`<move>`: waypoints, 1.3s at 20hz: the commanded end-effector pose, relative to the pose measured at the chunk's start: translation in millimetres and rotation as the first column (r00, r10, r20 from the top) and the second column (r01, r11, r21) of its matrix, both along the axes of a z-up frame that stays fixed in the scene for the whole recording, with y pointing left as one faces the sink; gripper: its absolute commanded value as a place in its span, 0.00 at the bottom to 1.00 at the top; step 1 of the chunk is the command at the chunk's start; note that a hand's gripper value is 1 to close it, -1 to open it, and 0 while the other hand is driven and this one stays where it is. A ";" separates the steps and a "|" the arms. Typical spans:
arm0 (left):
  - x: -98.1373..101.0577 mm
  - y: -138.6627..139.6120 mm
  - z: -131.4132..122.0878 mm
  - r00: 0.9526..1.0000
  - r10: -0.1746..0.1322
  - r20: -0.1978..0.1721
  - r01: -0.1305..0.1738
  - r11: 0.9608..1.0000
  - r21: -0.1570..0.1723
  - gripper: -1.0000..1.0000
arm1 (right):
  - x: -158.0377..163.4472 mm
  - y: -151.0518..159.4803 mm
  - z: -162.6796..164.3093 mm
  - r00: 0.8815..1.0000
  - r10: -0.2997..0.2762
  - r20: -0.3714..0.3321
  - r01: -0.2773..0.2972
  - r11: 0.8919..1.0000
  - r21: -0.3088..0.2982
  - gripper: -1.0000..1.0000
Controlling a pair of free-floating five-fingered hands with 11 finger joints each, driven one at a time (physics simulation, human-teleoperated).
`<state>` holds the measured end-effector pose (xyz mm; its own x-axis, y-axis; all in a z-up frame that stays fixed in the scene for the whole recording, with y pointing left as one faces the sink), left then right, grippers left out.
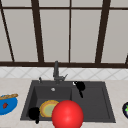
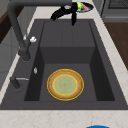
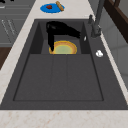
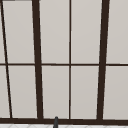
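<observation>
The left hand [image 1: 34, 113] hangs just left of the yellow plate [image 1: 48, 108] (flat in the basin); the right hand [image 1: 80, 86] floats farther off; fingers' state I cannot tell.

A red ball [image 1: 67, 114] covers part of the yellow plate [image 1: 47, 108] in the front view. The blue plate [image 1: 7, 104] and dark bowl [image 1: 125, 109] are cut off by the picture's edges.

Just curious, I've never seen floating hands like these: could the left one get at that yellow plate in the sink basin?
Probably yes. The left robot hand hovers at the basin's front left corner, right beside the yellow plate, which lies flat with nothing on it. The red ball sits to the plate's right, away from the hand.
</observation>
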<state>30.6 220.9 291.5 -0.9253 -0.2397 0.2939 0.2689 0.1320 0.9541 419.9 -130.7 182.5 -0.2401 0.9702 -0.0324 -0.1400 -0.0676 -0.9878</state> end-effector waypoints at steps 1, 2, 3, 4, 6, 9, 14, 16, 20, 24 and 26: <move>0.0 0.0 0.0 1.000 0.000 0.000 0.000 1.000 0.000 0.50 | 17.7 3.3 15.2 1.000 0.009 0.013 -0.008 1.000 -0.028 0.00; 0.0 0.0 0.0 1.000 0.000 0.000 0.000 1.000 0.000 0.50 | 21.6 5.7 20.7 1.000 0.016 0.015 -0.016 1.000 -0.023 0.00; 0.0 0.0 0.0 1.000 0.000 0.000 0.000 1.000 0.000 0.50 | 22.0 8.2 28.4 0.999 0.020 0.039 -0.020 1.000 -0.009 0.00; 0.0 0.0 0.0 1.000 0.000 0.000 0.000 1.000 0.000 0.50 | 24.8 12.1 32.3 0.999 0.026 0.046 -0.025 1.000 -0.004 0.00; 0.0 0.0 0.0 1.000 0.000 0.000 0.000 1.000 0.000 0.50 | 34.9 17.1 41.5 0.999 0.036 0.032 -0.037 0.999 0.006 0.00; 0.0 0.0 0.0 1.000 0.000 0.000 0.000 1.000 0.000 0.50 | 47.2 24.8 56.6 0.999 0.037 0.032 -0.037 0.999 0.009 0.00; 0.0 0.0 0.0 1.000 0.000 0.000 0.000 1.000 0.000 0.50 | 70.5 41.9 79.9 0.999 0.032 0.029 -0.032 1.000 0.000 0.00; 0.0 0.0 0.0 1.000 0.000 0.000 0.000 1.000 0.000 0.50 | 80.0 54.0 84.1 1.000 0.024 0.014 -0.024 1.000 -0.001 0.00; 0.0 0.0 0.0 1.000 0.000 0.000 0.000 1.000 0.000 0.50 | 96.3 77.0 79.9 0.999 0.001 -0.049 -0.003 0.999 -0.038 0.00; 0.0 0.0 0.0 1.000 0.000 0.000 0.000 1.000 0.000 0.50 | 107.0 93.4 76.3 0.992 -0.003 -0.124 -0.004 0.998 -0.058 0.00; 0.0 0.0 0.0 1.000 0.000 0.000 0.000 1.000 0.000 0.50 | 116.0 96.9 73.6 0.988 -0.005 -0.155 -0.006 0.997 -0.072 0.00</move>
<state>30.6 220.9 291.5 -0.9253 -0.2398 0.2938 0.2688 0.1320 0.9541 526.6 -40.1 262.8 -0.2412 0.9700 -0.0313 -0.1966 -0.0804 -0.9772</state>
